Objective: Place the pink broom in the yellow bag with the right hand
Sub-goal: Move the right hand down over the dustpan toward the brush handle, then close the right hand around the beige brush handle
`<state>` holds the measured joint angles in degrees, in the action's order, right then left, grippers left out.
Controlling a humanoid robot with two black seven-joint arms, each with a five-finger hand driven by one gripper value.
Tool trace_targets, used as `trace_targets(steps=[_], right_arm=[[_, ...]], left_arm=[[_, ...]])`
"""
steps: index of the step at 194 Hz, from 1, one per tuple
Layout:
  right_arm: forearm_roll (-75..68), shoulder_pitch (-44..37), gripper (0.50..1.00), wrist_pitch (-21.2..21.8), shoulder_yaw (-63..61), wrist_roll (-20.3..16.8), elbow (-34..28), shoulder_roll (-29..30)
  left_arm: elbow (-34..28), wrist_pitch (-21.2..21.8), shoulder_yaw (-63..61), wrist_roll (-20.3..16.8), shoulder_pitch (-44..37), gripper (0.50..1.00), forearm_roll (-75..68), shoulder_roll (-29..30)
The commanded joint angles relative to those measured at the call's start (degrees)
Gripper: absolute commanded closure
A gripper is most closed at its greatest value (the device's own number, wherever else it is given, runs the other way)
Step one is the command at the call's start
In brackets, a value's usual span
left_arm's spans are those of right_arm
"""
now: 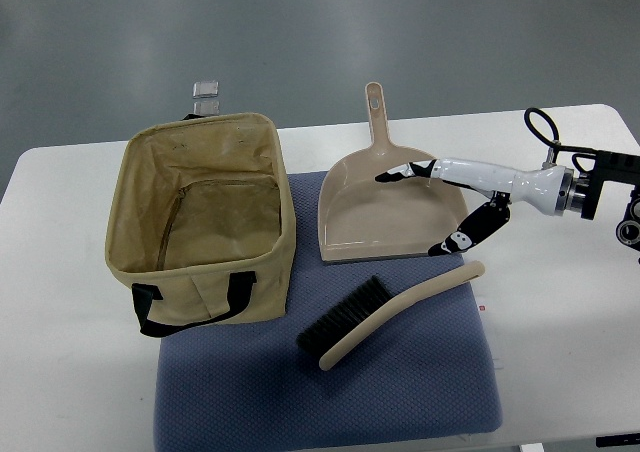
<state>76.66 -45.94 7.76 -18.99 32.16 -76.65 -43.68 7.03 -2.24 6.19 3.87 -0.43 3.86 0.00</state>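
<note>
Hand (445, 207) spread, holding nothing, over the beige plastic dustpan (385, 217); I should lower onto the pink black-bristled broom (385, 312) handle.

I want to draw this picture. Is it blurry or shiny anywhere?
Top view: sharp all over, with soft, even light; the floor beyond the table shows pale glare patches; the bag is dimmer inside; only a faint shadow lies under the brush.
</note>
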Motion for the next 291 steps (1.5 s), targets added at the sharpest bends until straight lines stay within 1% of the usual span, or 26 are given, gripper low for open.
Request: trace_targets(steps=[1, 38, 61, 81, 91, 105, 125, 148, 155, 165, 186, 209, 233, 259, 276, 281, 291], right_arm=[[3.85, -0.38, 0.574, -2.4, 3.26, 0.1, -2.18, -1.41], [7.98, -0.29, 0.574, -2.66, 4.14, -0.6, -3.68, -1.58], [11.14, 0.24, 0.579, -2.84, 4.23, -3.15, -3.68, -1.06], [14.3, 0.33, 0.581, -3.8, 6.6, -6.49, -3.41, -0.7], [15.18, 0.33, 0.581, -4.5, 7.83, -7.2, -3.33, -0.7], [16.15, 0.33, 0.587, -4.68, 9.06, -7.28, -3.41, -0.7], [17.91, 0.42, 0.626, -4.86, 10.38, -7.37, -3.33, -0.7], [18.79, 0.42, 0.648, -5.56, 10.56, -7.72, -3.33, -0.62], [19.14, 0.42, 0.664, -5.74, 10.82, -8.6, -3.33, -0.62], [19.49, 0.33, 0.673, -6.0, 10.91, -9.92, -3.24, -0.62], [20.02, 0.42, 0.695, -6.18, 11.08, -10.45, -3.15, 0.17], [20.9, 0.42, 0.697, -6.18, 11.26, -10.62, -2.89, 0.61], [21.16, 0.42, 0.701, -6.26, 11.26, -12.38, -2.8, 0.61], [21.16, 0.24, 0.707, -6.62, 11.26, -12.56, -2.71, 0.7], [21.69, 0.24, 0.752, -6.62, 11.35, -12.65, -2.62, 0.7], [22.13, 0.24, 0.773, -6.62, 11.35, -13.0, -2.62, 0.7], [22.39, 0.24, 0.795, -6.62, 11.35, -13.52, -2.54, 0.79]], left_arm=[[0.0, -0.05, -0.04, 0.0, -0.01, 0.5, 0.0, 0.0], [0.0, -0.05, 0.05, 0.0, -0.01, 0.5, 0.0, 0.0], [0.0, -0.05, -0.04, 0.0, -0.01, 0.5, 0.0, 0.0], [0.0, -0.05, 0.05, 0.0, -0.01, 0.5, 0.0, 0.0], [0.0, -0.05, 0.05, 0.0, -0.01, 0.5, 0.0, 0.0], [0.0, -0.05, 0.05, 0.0, -0.01, 0.5, 0.0, 0.0], [0.0, -0.05, -0.04, 0.0, -0.01, 0.5, 0.0, 0.0], [0.0, -0.05, -0.04, 0.0, -0.01, 0.5, 0.0, 0.0], [0.0, -0.05, 0.05, 0.0, -0.01, 0.5, 0.0, 0.0], [0.0, -0.05, 0.05, 0.0, -0.01, 0.5, 0.0, 0.0], [0.0, 0.04, 0.05, 0.0, -0.01, 0.5, 0.0, 0.0], [0.0, -0.05, -0.04, 0.0, -0.01, 0.5, 0.0, 0.0], [0.0, -0.05, -0.04, 0.0, -0.01, 0.5, 0.0, 0.0], [0.0, -0.05, -0.04, 0.0, -0.01, 0.5, 0.0, 0.0], [0.0, -0.05, 0.05, 0.0, -0.01, 0.5, 0.0, 0.0], [0.0, -0.05, 0.05, 0.0, -0.01, 0.5, 0.0, 0.0], [0.0, -0.05, -0.04, 0.0, -0.01, 0.5, 0.0, 0.0]])
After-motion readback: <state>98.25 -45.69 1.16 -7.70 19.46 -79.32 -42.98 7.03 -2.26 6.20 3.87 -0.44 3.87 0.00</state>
